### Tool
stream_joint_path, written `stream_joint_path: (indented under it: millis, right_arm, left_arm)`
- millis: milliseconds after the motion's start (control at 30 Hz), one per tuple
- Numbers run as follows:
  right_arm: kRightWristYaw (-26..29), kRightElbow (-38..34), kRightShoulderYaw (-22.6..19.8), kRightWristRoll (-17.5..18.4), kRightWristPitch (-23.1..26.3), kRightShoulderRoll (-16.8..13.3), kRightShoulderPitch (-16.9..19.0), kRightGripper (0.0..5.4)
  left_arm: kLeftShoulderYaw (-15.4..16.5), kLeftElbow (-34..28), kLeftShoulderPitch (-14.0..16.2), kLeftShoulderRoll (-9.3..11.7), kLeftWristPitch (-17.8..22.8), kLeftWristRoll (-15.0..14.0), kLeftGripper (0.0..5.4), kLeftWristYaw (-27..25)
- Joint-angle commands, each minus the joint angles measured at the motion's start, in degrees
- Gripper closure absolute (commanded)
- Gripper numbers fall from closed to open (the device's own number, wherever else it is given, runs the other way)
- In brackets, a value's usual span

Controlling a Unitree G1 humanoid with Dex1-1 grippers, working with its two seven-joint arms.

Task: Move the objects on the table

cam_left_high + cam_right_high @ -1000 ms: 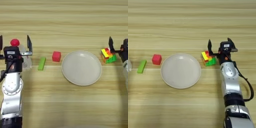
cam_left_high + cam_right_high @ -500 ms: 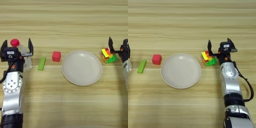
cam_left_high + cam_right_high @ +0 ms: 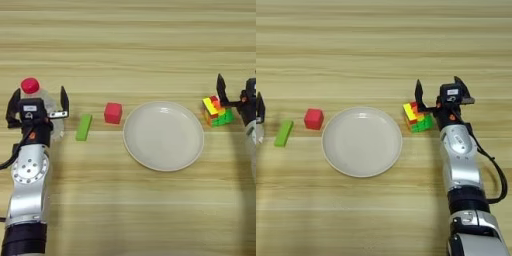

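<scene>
At the far left of the table (image 3: 150,45), the left gripper (image 3: 37,101) stood with its two black fingers spread wide, one on each side of the clear plastic bottle (image 3: 42,100). The bottle stood upright directly behind the gripper body, its red cap (image 3: 30,85) showing between the two fingers. Whether either finger touched the bottle wall could not be determined; the fingers were not pressed together on it. This spread stance suited a straddling approach, leaving room for the bottle's width before any closure.

Just to the right of the left gripper lay the flat green block (image 3: 83,126), its long axis running roughly away from the robot with a slight tilt. The small red cube (image 3: 113,113) sat just beyond it, further right, clear of the block and just beside the rim of the round beige plate (image 3: 135,145). The plate carried nothing and lay between the two grippers, well apart from the left one and nearer the right.

At the right, the multicoloured puzzle cube (image 3: 418,116) rested on the table immediately left of the right gripper (image 3: 440,91). The gripper's fingers were spread; the left finger stood above the cube's upper rear corner, and the right finger was well clear of it. The cube was not pinched. In judgement, the open stance beside the cube left it free on the table for a later grasp.
</scene>
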Motion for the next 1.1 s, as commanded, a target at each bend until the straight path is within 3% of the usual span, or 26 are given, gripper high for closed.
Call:
stream_joint_path:
  millis: [33,333,1100]
  right_arm:
    - [-0.1,0.0,-0.1,0.3,0.2,0.1,-0.8,0.00]
    - [0.0,0.0,-0.2,0.3,0.2,0.0,-0.6,0.00]
    - [0.1,-0.1,-0.3,0.3,0.3,-0.2,-0.6,0.00]
  left_arm:
    - [-0.3,1.6,-1.0,0.6,0.5,0.5,0.04,0.2]
    - [-0.5,2.2,-1.0,0.7,0.5,0.6,0.04,0.3]
    - [-1.1,1.9,-0.5,1.0,0.0,0.2,1.98,-0.5]
